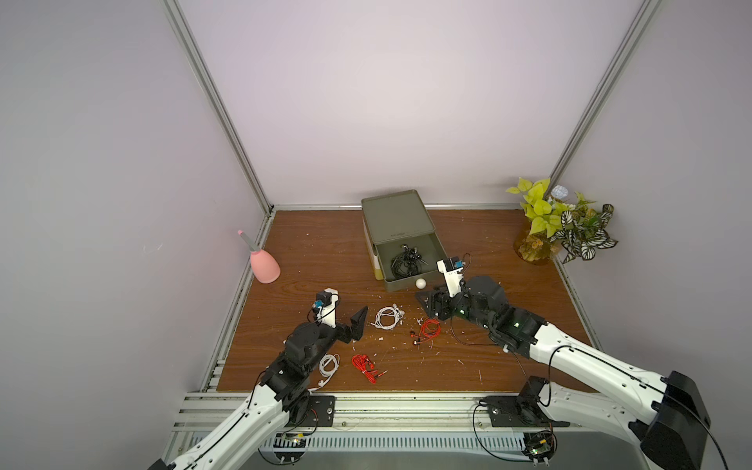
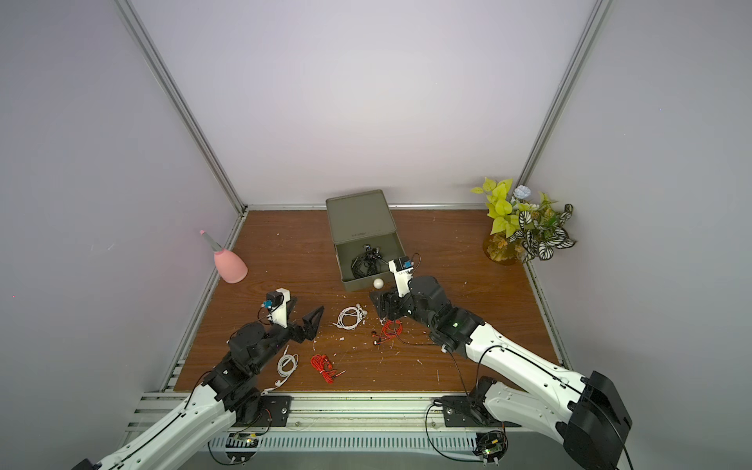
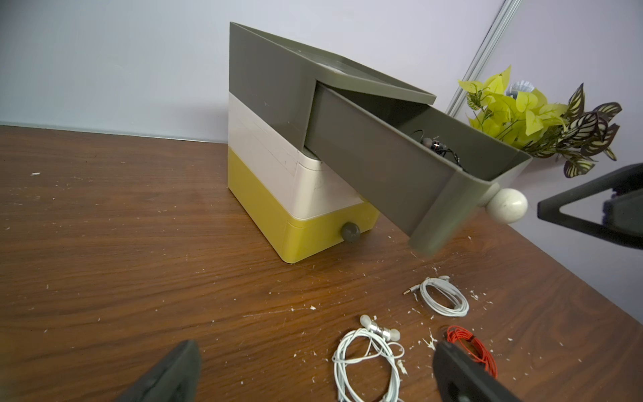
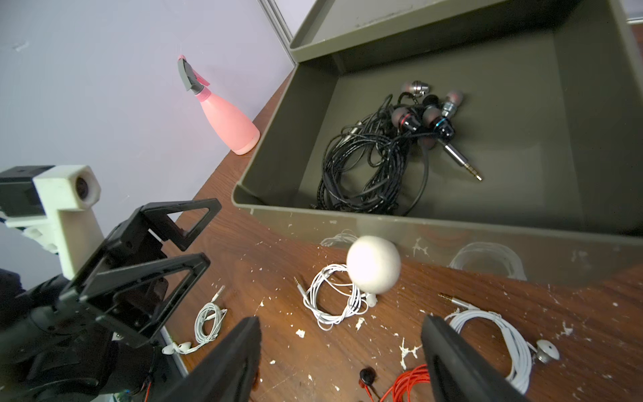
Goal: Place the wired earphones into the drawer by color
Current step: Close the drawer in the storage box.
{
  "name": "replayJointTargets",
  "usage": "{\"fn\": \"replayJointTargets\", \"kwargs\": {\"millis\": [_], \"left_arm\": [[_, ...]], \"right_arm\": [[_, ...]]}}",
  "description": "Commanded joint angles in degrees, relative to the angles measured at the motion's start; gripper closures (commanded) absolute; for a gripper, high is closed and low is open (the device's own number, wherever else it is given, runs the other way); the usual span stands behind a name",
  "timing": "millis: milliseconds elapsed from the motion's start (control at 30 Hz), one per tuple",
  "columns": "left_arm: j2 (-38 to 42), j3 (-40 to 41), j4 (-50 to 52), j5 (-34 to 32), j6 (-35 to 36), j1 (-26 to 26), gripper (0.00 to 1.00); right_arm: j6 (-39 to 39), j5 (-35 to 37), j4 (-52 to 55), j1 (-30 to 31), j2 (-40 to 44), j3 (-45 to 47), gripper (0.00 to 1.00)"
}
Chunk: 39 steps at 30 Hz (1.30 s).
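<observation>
from the left in both top views, a pink spray bottle (image 1: 264, 266) stands at the table edge, and the left gripper (image 1: 358, 323) hangs spread wide and empty beside a white earphone coil (image 1: 388, 317), with another white coil (image 1: 329, 365) by its arm and a red coil (image 1: 364, 367) nearer the front. mid-table the drawer (image 1: 401, 240) has its olive top tier pulled out, black earphones (image 4: 379, 156) heaped inside. at right, the right gripper (image 4: 341, 362) stands parted and empty just before the white knob (image 4: 373, 264), above a second red coil (image 1: 427, 329).
</observation>
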<state>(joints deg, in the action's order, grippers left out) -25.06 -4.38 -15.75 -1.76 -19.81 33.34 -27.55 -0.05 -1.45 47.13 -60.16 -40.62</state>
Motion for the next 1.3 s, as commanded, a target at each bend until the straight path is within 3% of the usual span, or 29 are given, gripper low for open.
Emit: {"fn": "replayJointTargets", "kwargs": {"millis": [0,1267], "left_arm": [[1.23,1.0,-1.96,-0.18,1.62,0.41,0.0],[-0.25,0.82,-2.36,0.35,2.22,0.41,0.0]], "right_arm": [[-0.73,0.79,-3.99,-0.11,-0.85,-1.54,0.21],[2.5,-1.03,-10.06,-3.49,-15.57,-13.84,0.2]]}}
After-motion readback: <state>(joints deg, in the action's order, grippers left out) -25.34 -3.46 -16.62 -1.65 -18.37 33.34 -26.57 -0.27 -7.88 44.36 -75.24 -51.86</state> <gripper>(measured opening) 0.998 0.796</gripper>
